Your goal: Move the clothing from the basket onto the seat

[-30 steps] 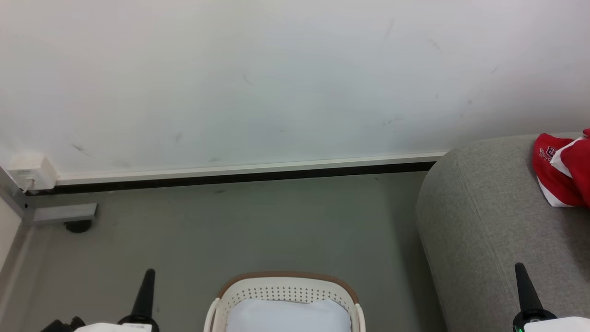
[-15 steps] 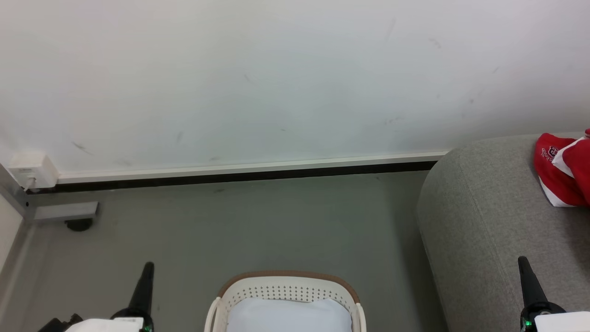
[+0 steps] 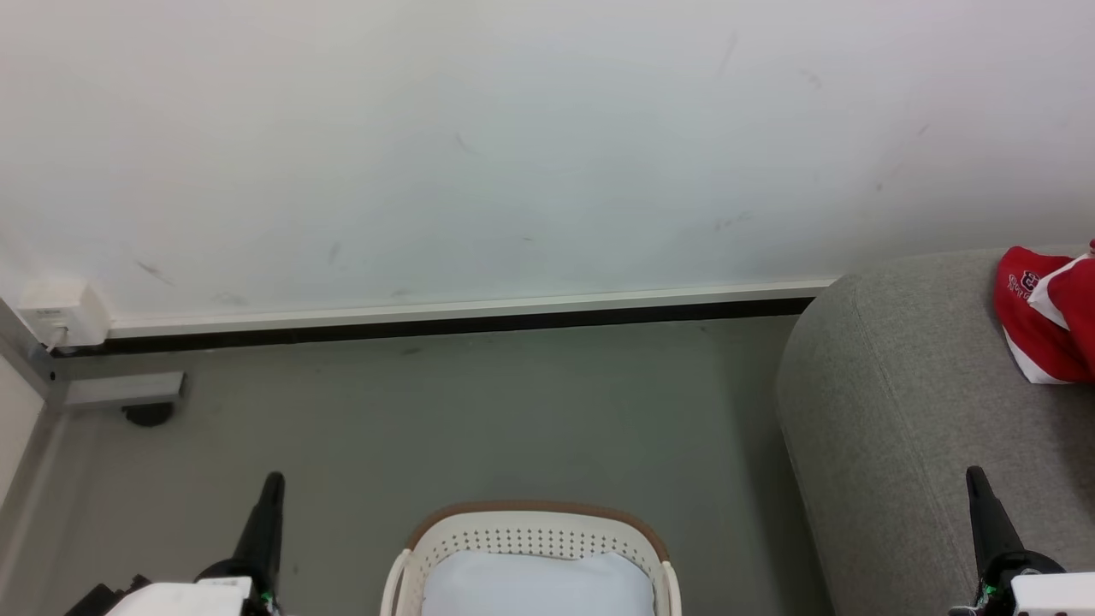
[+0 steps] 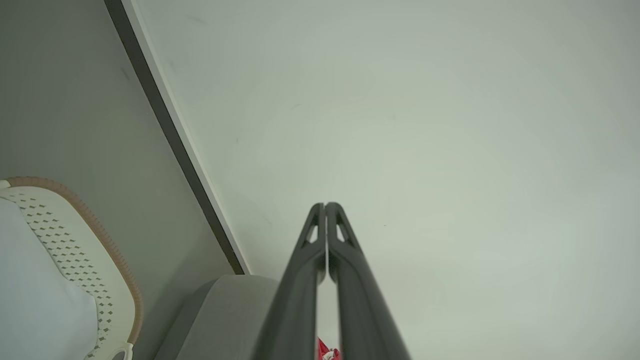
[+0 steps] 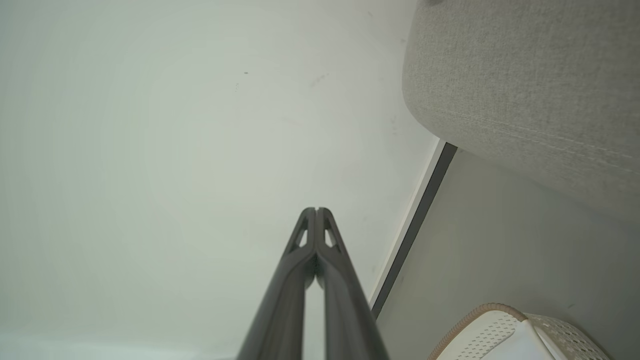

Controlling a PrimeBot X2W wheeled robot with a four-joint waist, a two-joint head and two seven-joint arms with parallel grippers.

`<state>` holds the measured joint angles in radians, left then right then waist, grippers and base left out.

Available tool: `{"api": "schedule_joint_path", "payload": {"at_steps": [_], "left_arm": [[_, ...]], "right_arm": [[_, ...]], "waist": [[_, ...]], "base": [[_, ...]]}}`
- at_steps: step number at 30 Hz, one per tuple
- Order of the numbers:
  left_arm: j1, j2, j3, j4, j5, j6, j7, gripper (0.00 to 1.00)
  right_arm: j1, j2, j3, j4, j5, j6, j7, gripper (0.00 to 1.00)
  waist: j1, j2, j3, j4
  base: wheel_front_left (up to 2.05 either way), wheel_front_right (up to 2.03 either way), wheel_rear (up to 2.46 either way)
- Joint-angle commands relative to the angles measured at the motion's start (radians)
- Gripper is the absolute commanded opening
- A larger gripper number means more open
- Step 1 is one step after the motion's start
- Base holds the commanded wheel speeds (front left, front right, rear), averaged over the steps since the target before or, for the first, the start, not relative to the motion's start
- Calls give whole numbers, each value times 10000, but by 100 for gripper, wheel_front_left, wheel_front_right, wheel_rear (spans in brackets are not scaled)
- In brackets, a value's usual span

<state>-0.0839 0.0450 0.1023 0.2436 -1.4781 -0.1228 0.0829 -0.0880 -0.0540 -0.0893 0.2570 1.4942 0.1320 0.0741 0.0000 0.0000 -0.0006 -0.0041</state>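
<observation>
As the left tool (image 4: 325, 205) and right tool (image 5: 316, 210) are clenched empty, with bright red fabric clothing (image 3: 1044, 329) on the grey upholstered sofa (image 3: 898, 411), dipping into the cream perforated basket (image 3: 535, 515) could snag its pale cushion (image 3: 539, 586).

Left gripper (image 4: 325, 206) closed before wall (image 4: 425, 125); red scrap, perhaps clothing (image 4: 326, 354).

Clothing (image 3: 1039, 342) bright red with white trim, seat (image 3: 890, 411) light grey, basket (image 3: 530, 541) cream-white with rows of small perforations and a brown rim, cushion (image 3: 537, 586) pale blue-white, floor (image 3: 513, 411) dull grey
</observation>
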Motion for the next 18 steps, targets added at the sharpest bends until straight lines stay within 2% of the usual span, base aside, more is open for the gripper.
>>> {"api": "schedule_joint_path", "payload": {"at_steps": [1, 18], "left_arm": [[-135, 82, 53, -11, -243, -24, 46, 0], [-312, 86, 145, 27, -1427, -115, 351, 0]], "right_arm": [[-143, -53, -38, -86, 142, -21, 54, 0], [-259, -45, -196, -163, 1297, -24, 377, 0]], "waist": [[0, 0, 1, 1], [0, 0, 36, 40]], "base": [[0, 0, 0], [0, 0, 0]]}}
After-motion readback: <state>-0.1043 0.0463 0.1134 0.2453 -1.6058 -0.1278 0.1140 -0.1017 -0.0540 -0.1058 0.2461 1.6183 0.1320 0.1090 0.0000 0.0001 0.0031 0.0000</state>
